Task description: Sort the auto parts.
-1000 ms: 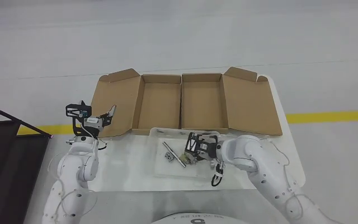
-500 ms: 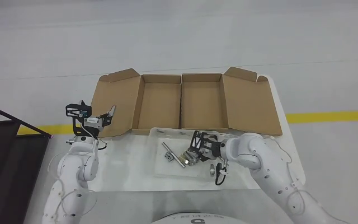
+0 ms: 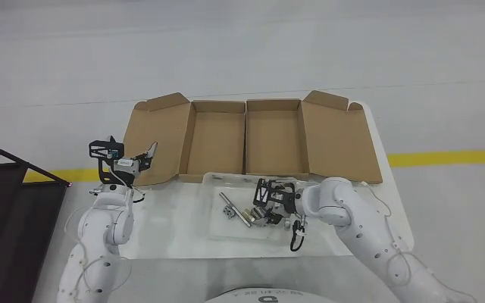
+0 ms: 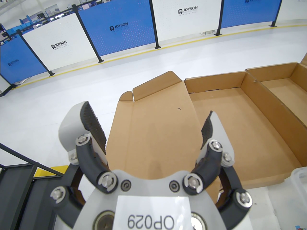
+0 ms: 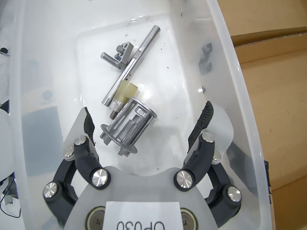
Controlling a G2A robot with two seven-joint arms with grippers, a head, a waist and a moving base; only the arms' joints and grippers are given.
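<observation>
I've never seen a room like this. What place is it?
Probably a factory floor: blue and white partition panels, a yellow floor line, and metal parts in a clear bin.

The top view looks down from high overhead, wide enough for the whole cardboard box [image 3: 220, 140]. The left wrist view faces across that same box toward fence panels [image 4: 187, 8]. The right wrist view looks closely into the clear bin [image 5: 211, 32], shared with the top view
</observation>
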